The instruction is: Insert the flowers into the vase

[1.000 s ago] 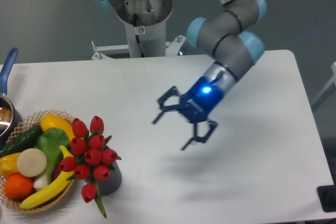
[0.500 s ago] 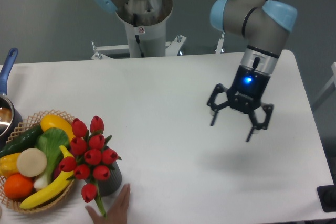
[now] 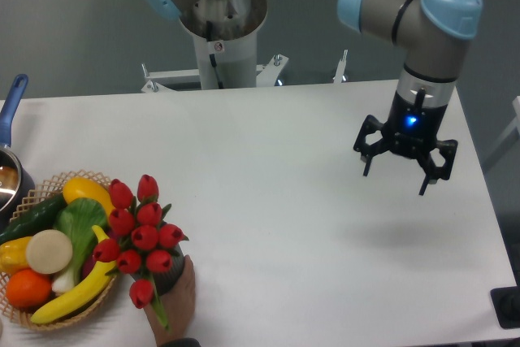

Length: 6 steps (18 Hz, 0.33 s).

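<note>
Nearest me, at the front edge of the white counter [image 3: 268, 201], a person's hand [image 3: 177, 302] reaches up from below and wraps around the vase [image 3: 166, 280], so that only a sliver of its dark grey body shows between the fingers and the blooms. The flowers [image 3: 140, 237] stand in that vase: red tulip heads bunched upright above its mouth, with one head drooping low in front of it and a long green leaf hanging down over the hand.

Touching the vase on its left is a woven wicker basket [image 3: 49, 188] heaped with fruit and vegetables: a yellow banana [image 3: 69, 297] along the front, an orange [image 3: 28, 288], a pale round disc [image 3: 49, 251], a leafy green piece [image 3: 80, 225], a dark cucumber [image 3: 32, 217] and a yellow squash [image 3: 88, 194] at the back. Left of the vase and farther back, at the counter's edge, a pot with a blue handle [image 3: 11, 103] is partly cut off by the frame.

Far from the vase, to its right and behind it, the gripper [image 3: 405, 178] hangs above the counter pointing downward, a blue light glowing on its wrist. Its jaws are spread wide and hold nothing. A soft shadow lies on the counter below it.

Behind the vase, past the counter's far edge, stands the arm's grey base column [image 3: 219, 30].
</note>
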Motion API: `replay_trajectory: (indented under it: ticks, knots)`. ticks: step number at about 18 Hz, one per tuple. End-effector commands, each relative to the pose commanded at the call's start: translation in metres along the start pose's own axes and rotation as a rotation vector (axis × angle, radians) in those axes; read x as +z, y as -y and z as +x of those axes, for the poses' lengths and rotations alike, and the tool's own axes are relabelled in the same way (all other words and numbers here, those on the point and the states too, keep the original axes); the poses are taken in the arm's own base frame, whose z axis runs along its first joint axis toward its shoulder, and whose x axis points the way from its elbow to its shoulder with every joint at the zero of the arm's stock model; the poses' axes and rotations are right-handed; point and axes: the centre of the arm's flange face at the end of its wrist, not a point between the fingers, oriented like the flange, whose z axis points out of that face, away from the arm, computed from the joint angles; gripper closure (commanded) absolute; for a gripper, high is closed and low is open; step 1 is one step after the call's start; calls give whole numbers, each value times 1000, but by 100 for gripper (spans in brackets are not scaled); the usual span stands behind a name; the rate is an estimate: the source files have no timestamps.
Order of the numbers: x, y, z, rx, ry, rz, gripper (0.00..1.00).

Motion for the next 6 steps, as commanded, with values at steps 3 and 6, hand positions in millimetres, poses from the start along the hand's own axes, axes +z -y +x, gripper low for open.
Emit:
replay_trajectory:
  ticks: [3,6]
  knots:
    - [5,1,-1,63,1,-41,0]
    - [9,8,5,92,10,-90,0]
